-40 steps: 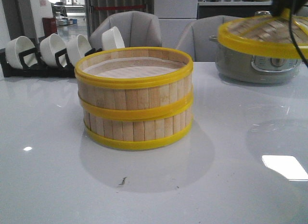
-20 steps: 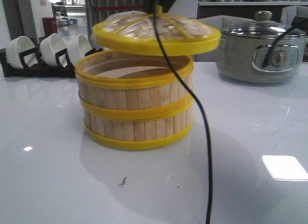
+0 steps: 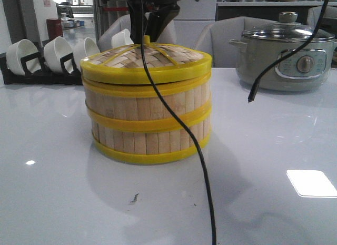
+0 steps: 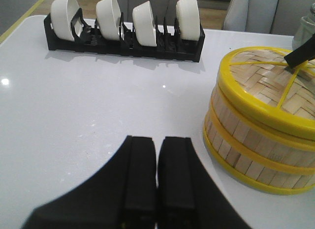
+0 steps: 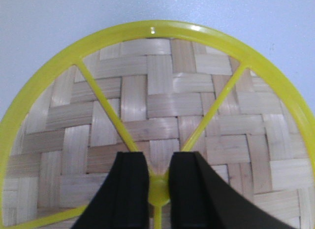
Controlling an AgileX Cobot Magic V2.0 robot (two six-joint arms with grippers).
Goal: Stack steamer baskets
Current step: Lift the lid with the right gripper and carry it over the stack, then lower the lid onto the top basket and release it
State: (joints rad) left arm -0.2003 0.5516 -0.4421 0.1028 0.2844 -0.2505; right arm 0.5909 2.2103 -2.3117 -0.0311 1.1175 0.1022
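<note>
Two steamer baskets [image 3: 150, 121] of pale bamboo slats with yellow rims stand stacked on the white table; they also show in the left wrist view [image 4: 256, 150]. The woven yellow-rimmed lid [image 3: 158, 58] sits on top of the stack. My right gripper [image 5: 158, 162] is over the lid [image 5: 162, 106], shut on its yellow knob [image 5: 158, 192]; in the front view it comes down from above [image 3: 150, 31]. My left gripper [image 4: 157, 145] is shut and empty above the table, left of the stack. It is out of the front view.
A black rack of white bowls [image 3: 58, 52] stands at the back left, also in the left wrist view [image 4: 123, 27]. A grey electric pot with a glass lid [image 3: 287, 50] stands at the back right. A black cable [image 3: 197, 145] hangs in front of the stack.
My right gripper has carried the lid from the right, over the stack, and lowered it onto the top basket. The baskets have not moved.
</note>
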